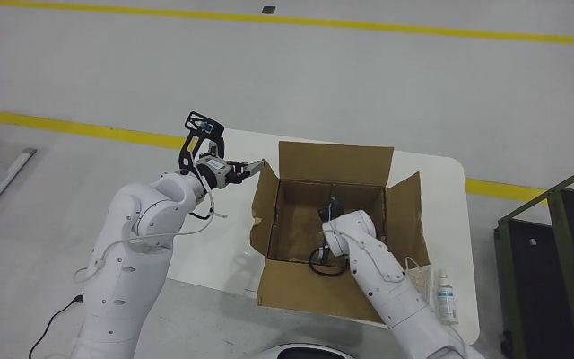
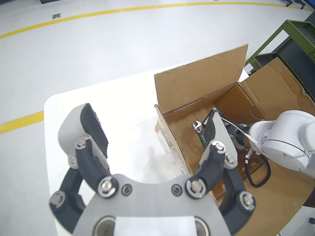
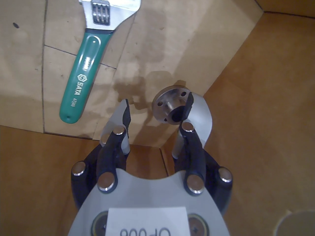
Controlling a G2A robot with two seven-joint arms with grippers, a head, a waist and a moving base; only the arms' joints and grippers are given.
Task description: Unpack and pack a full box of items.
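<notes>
Unpacking, I judged: the right pincer [image 3: 158, 107] hung spread inside the cardboard box [image 3: 270, 99], a metal flange [image 3: 166, 104] between its fingers, close against one; the adjustable wrench [image 3: 86, 74] lay just beyond. Next move: centre, then close. The left pincer [image 2: 151, 119] hung spread outside the box

White worktop [image 1: 439, 175] carrying an open box
A cardboard box [image 1: 334, 161] stands mid-worktop, flaps spread; a small bottle [image 1: 446, 298] lies just beside its right flap.
</notes>
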